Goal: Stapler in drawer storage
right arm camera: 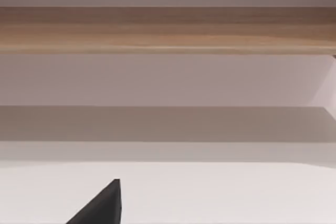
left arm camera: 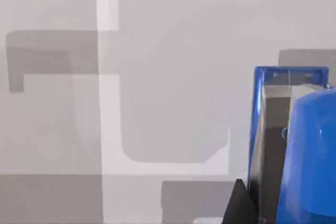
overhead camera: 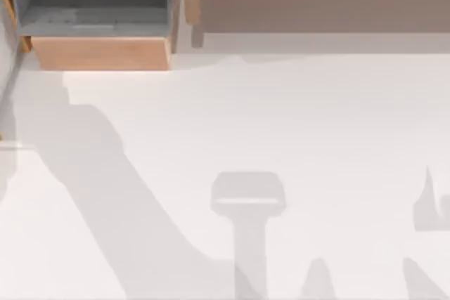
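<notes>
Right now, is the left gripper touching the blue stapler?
Cannot tell. In the left wrist view the stapler sits right beside a dark fingertip, but the meeting point runs off the frame.

The stapler (left arm camera: 307,150) is cut off; the drawer (overhead camera: 98,26) perhaps partly too.

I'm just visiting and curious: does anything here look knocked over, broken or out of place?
Nothing stands out. The drawer sits pulled open at the table's far left, undamaged, and the blue stapler looks intact beside the left hand's finger.

Robot body: only matte black finger tips visible, one per wrist cam: left gripper finger (left arm camera: 240,203), right gripper finger (right arm camera: 102,205), wedge-shaped, no markings.
</notes>
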Controlling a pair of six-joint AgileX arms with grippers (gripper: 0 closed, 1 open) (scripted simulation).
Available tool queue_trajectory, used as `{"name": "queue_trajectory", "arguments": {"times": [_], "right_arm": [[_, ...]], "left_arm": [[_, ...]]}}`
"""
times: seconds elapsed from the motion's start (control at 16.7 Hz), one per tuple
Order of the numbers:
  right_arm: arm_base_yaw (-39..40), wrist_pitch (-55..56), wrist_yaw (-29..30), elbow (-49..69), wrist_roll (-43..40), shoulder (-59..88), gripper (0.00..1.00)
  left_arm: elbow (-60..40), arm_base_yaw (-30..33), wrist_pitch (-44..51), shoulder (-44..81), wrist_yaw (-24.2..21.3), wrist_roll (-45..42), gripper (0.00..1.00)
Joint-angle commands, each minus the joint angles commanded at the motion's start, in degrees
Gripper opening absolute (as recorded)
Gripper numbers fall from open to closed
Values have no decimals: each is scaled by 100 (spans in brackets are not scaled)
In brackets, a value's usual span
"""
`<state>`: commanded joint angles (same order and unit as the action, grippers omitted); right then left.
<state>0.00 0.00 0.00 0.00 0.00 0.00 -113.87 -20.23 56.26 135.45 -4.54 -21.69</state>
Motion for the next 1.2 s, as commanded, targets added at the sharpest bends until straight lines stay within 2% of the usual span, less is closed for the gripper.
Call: {"name": "queue_trajectory", "arguments": {"times": [0.42, 1.2], "right_arm": [[0, 0, 0, 0, 0, 0, 100], [0, 0, 0, 0, 0, 0, 100]], "left_arm": [[77, -15, -104, 58, -7, 10, 0], [77, -15, -104, 58, -7, 10, 98]]}}
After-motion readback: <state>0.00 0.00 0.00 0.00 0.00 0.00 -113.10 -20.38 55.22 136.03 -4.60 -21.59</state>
